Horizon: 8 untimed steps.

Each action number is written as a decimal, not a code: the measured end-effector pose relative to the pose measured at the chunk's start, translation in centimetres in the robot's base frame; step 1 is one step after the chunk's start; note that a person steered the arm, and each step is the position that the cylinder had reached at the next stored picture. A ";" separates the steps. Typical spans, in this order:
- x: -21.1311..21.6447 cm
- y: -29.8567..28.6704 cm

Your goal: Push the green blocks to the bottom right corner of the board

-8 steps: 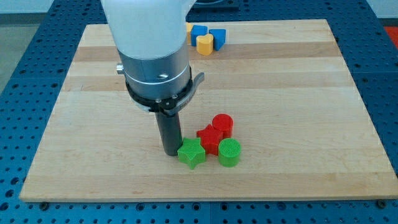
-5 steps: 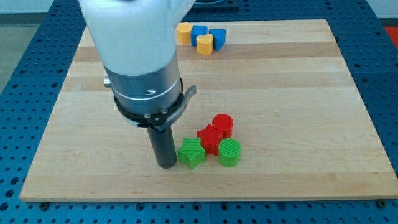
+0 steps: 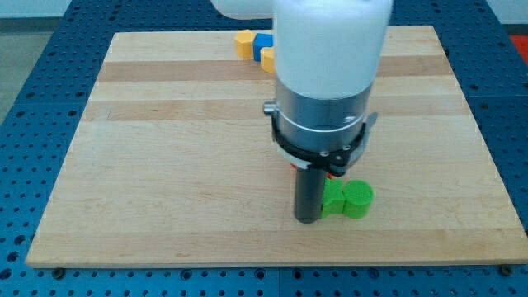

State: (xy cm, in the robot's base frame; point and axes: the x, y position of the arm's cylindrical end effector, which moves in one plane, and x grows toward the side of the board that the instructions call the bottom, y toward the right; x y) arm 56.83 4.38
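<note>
Two green blocks have slid right since before: green star (image 3: 332, 200) touching my tip (image 3: 308, 219), green cylinder (image 3: 358, 199) beside it. No jaws here.

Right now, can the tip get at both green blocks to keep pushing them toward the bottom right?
Probably yes: my tip sits against the green star block on its left, the green cylinder just beyond it; nothing stands between.

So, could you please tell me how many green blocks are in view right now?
2: the green star block touches my tip on its right, and the green cylinder sits against the star's right. The arm may hide others.
</note>
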 end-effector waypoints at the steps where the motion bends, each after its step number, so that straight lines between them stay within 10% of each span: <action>1: 0.0 1.8; 8: -2.7 6.3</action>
State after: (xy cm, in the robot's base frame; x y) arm 54.18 10.67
